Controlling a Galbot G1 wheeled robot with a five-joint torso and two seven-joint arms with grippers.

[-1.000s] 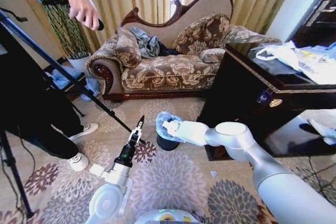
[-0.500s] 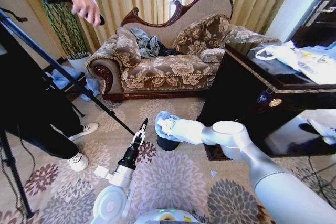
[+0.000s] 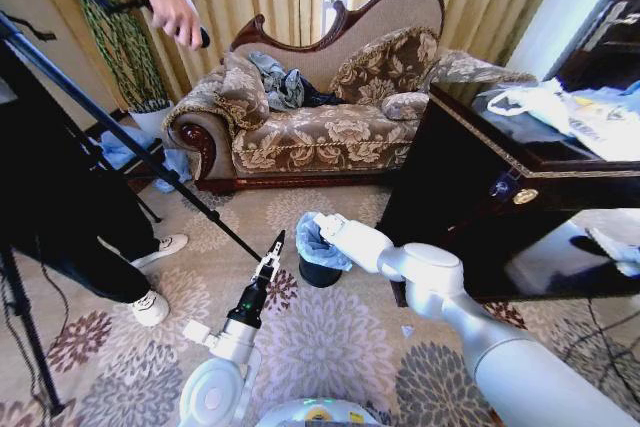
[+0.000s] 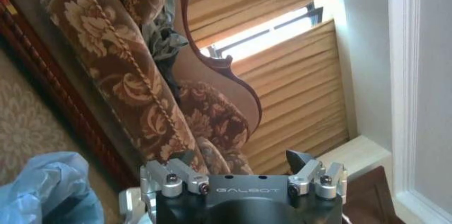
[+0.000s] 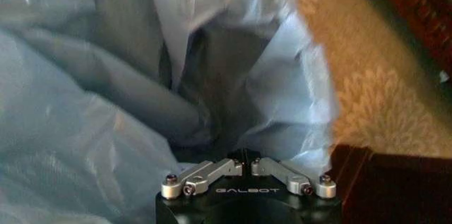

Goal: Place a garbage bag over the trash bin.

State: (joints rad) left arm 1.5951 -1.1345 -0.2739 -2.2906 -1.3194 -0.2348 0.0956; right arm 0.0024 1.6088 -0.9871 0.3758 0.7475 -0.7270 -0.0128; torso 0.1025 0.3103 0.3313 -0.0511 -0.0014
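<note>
Right hand point(image 3: 318, 226), clenched, pressed into the garbage bag point(image 3: 318, 244) draped over the trash bin point(image 3: 318, 272) on the carpet. Left hand point(image 3: 275, 244), released, hovers beside. Risk: thin film snagging, lifting off the rim.

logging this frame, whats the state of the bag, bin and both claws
garbage bag: draped over the bin's top, bunched and crinkled, sagging inside
trash bin: upright on the carpet, rim covered, black base showing
right claw: shut, down at the bag over the bin's mouth
left claw: open, holding nothing, raised beside the bin
</note>
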